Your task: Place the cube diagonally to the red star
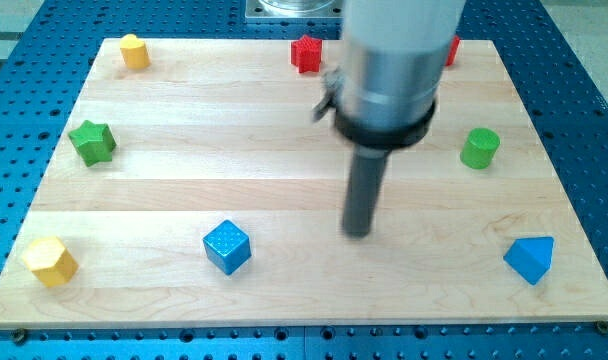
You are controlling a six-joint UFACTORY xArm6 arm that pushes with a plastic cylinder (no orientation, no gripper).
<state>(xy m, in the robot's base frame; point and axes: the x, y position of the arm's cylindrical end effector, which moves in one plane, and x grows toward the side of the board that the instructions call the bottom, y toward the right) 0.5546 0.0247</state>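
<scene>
The blue cube point(227, 246) is sitting on the wooden board point(284, 150) toward the view's bottom, left of centre, resting flat and turned so that one corner is pointing toward the view's bottom; being a cube, it is showing no long axis. The rod is hanging down from the grey arm housing point(389, 70), and my tip point(358, 233) is resting on the board to the view's right of the cube, apart from it, with bare wood lying between them. The rod ends plainly, with nothing gripped and nothing touching it.

The red star point(306, 53) is lying near the board's top edge, roughly above the middle, well apart from the cube. A second red block point(451, 52) is peeking out from behind the housing at the view's top right; its shape cannot be made out.

Around the edges, a yellow block point(134, 50) is sitting at the top left corner, a green star point(92, 142) near the left edge, a yellow hexagonal block point(50, 261) at the bottom left corner, a green cylinder point(480, 148) toward the right edge, and a blue triangular block point(530, 259) at the bottom right. The cube is lying close to the board's bottom edge. Wide open wood is stretching across the middle between the cube and the red star.
</scene>
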